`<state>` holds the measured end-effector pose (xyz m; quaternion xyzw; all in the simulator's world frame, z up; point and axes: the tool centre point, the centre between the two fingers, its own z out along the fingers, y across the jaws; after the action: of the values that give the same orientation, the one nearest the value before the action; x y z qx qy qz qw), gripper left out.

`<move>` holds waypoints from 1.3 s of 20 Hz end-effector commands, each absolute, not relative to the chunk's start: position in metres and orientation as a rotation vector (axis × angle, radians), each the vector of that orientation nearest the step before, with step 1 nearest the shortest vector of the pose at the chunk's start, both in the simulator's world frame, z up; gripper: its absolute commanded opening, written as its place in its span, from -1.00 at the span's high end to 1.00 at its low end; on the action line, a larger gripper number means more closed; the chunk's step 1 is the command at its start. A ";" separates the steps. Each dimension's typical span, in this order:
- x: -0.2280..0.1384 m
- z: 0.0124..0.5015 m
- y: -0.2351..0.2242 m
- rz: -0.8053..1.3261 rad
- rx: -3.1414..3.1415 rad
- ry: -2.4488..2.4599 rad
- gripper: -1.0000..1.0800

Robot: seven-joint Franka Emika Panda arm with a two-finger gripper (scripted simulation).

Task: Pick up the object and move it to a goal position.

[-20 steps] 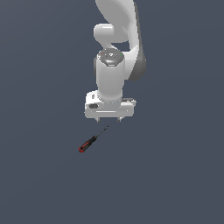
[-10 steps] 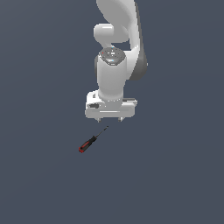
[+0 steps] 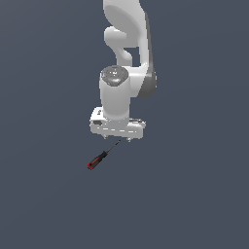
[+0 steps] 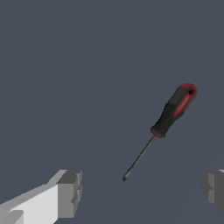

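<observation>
— Count, please?

— One screwdriver (image 3: 100, 158), one gripper (image 3: 118, 138), nothing more on the plain grey floor (image 3: 194, 194).

— How does the tool look?

— Red-and-black handle, thin dark shaft, lying flat and aslant. Its tip sits just below the gripper, the handle pointing away from it towards the exterior view's left.

— And the jaws?

— Spread wide, holding nothing. The wrist view shows both grey fingertips (image 4: 70, 193) far apart with the screwdriver's (image 4: 162, 129) tip between them and clear of both; from outside only two small nubs show beneath the white hand.
</observation>
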<state>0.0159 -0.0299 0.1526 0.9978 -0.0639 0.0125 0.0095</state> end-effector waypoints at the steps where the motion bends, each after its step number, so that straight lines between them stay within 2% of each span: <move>1: 0.017 0.141 -0.038 0.033 3.112 -0.321 -0.92; 14: 0.019 0.080 -0.086 0.005 2.993 -0.958 -0.92; 26: 0.017 0.065 -0.098 -0.001 2.943 -1.098 -0.92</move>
<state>0.0171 -0.0979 0.0652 0.9369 -0.3496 -0.0004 0.0002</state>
